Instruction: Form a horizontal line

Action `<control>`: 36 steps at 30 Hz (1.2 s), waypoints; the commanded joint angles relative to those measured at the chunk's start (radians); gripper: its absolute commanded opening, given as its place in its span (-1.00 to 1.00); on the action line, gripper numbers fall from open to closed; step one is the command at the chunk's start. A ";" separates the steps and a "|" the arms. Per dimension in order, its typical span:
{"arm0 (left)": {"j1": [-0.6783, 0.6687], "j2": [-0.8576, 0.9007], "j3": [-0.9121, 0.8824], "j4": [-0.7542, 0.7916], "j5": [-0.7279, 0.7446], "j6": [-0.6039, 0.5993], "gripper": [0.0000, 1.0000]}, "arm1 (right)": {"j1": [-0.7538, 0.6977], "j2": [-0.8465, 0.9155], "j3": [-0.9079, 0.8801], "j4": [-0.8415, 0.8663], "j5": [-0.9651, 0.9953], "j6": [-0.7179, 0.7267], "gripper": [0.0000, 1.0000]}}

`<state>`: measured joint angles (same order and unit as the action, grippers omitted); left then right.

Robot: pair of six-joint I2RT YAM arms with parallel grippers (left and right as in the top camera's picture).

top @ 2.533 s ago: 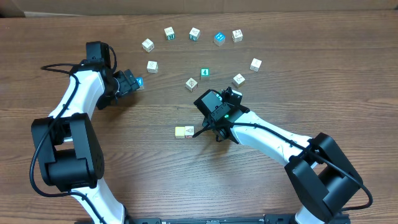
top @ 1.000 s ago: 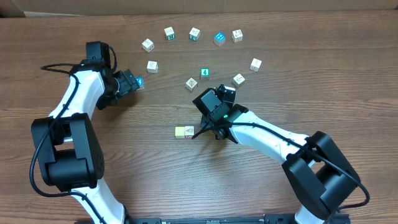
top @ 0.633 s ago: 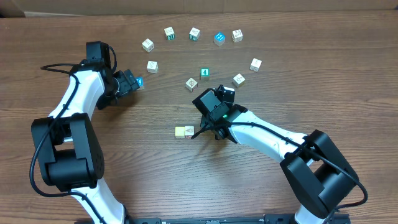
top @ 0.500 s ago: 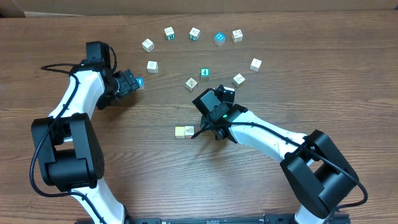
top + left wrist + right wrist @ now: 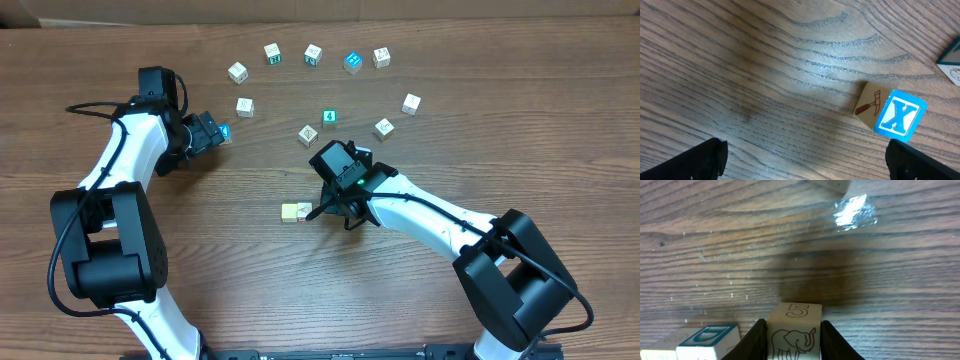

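The brown wooden table (image 5: 560,120) has lines running across it like the lines in a tree. A cube with a bright blue top (image 5: 352,62) sits near the far edge, and two cubes with green marks (image 5: 272,53) (image 5: 312,54) sit in the same curved row to one side of it, while a small green cube (image 5: 329,117) lies alone nearer the middle. Off toward the same side lies a cube with a big blue X on a white face (image 5: 900,116), and its tan side shows a little brown hammer.
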<state>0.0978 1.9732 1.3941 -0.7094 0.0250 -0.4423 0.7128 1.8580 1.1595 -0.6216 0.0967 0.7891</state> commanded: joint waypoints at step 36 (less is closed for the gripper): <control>-0.006 0.011 0.016 0.004 -0.006 0.001 0.99 | 0.000 0.005 0.013 -0.008 -0.127 -0.061 -0.17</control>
<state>0.0982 1.9732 1.3941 -0.7090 0.0250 -0.4427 0.7132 1.8584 1.1633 -0.6373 -0.0296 0.7338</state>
